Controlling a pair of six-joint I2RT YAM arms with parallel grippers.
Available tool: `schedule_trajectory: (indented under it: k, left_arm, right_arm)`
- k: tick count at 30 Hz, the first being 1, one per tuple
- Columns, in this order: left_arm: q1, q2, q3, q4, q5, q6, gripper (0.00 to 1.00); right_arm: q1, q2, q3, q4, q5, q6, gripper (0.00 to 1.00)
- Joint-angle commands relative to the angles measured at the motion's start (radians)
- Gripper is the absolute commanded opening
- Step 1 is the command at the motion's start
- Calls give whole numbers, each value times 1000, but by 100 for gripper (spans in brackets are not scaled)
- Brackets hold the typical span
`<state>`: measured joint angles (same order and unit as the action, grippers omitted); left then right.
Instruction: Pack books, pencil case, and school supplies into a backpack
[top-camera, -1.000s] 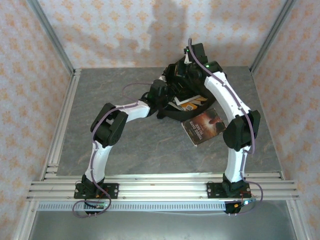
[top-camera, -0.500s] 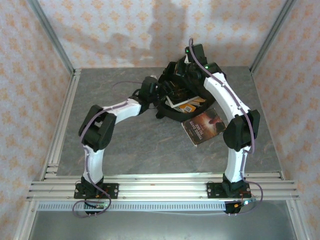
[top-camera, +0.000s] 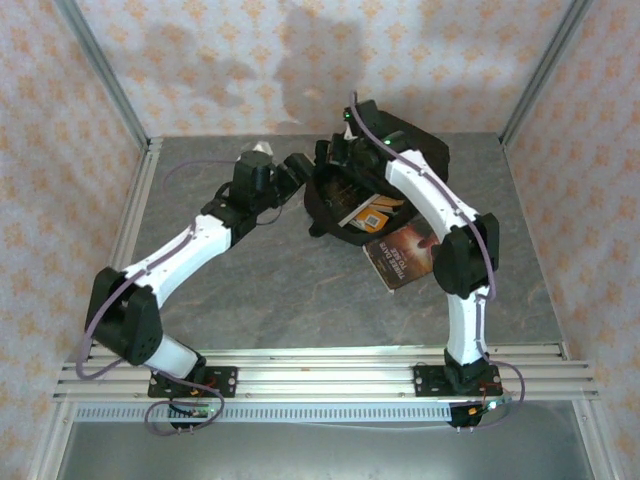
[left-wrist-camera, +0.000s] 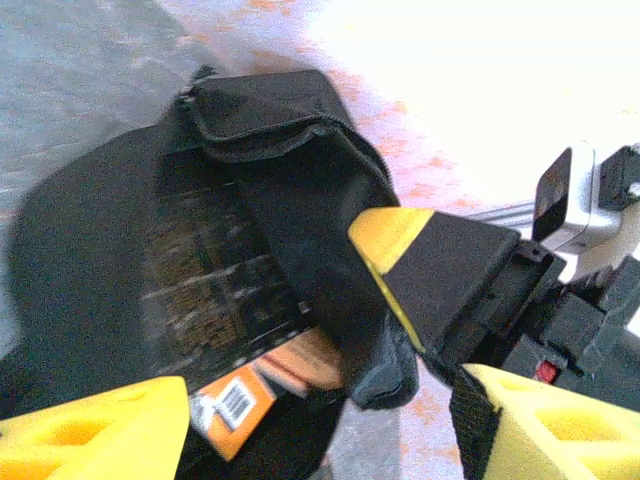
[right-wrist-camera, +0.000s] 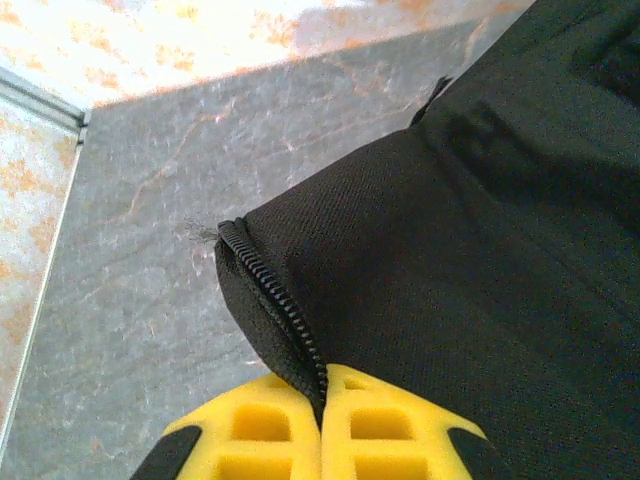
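Note:
The black backpack (top-camera: 420, 160) lies at the back middle of the table with its mouth facing the arms. My right gripper (right-wrist-camera: 322, 385) is shut on the backpack's zip edge (right-wrist-camera: 270, 290) and holds the rim up; it stands at the bag's left rim (top-camera: 345, 150). My left gripper (top-camera: 298, 168) hangs open and empty just left of the opening (left-wrist-camera: 320, 425). Inside the bag lie an orange book with a barcode (left-wrist-camera: 235, 405) (top-camera: 370, 213) and a dark-covered book (left-wrist-camera: 200, 260). A dark brown book with a pale title (top-camera: 405, 252) lies on the table outside the bag. The school supplies are hidden.
Grey stone-patterned tabletop (top-camera: 270, 290) with aluminium rails along the left (top-camera: 130, 230) and near edges. Patterned walls close in the back and both sides. The right gripper's black-and-yellow finger (left-wrist-camera: 440, 270) crosses the left wrist view.
My left arm has drawn back out of the bag's mouth and swung left, stretching out. The right gripper has shifted left with the rim, drawing the bag's flap over part of the opening.

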<state>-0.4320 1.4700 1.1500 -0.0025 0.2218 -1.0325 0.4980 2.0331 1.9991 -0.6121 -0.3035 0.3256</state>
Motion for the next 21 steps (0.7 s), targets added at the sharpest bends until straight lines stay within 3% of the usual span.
schedule_trajectory:
  k: [1, 9, 10, 12, 15, 18, 21]
  left_arm:
    - [-2, -118, -52, -166, -145, 40, 70]
    - [-9, -321, -105, -269, -206, 84, 69]
    - [-11, -330, -108, -281, -205, 94, 69]
    - [-20, -346, -125, -297, -201, 113, 69]
    - [-40, -345, -169, -283, -161, 141, 69]
    - [-85, -328, -219, -258, -113, 178, 68]
    - [-154, -321, -263, -250, -123, 218, 68]
  right_arm:
    - [64, 44, 30, 21, -40, -1, 0]
    - [129, 155, 181, 22, -76, 21, 0]
    - [129, 160, 195, 6, -66, 14, 9]
    - [129, 150, 207, -49, -5, -21, 48]
    - [129, 38, 82, -62, 182, -79, 72]
    - [122, -169, -191, 65, 347, -102, 84]
    - [77, -357, -465, 180, 488, -59, 81]
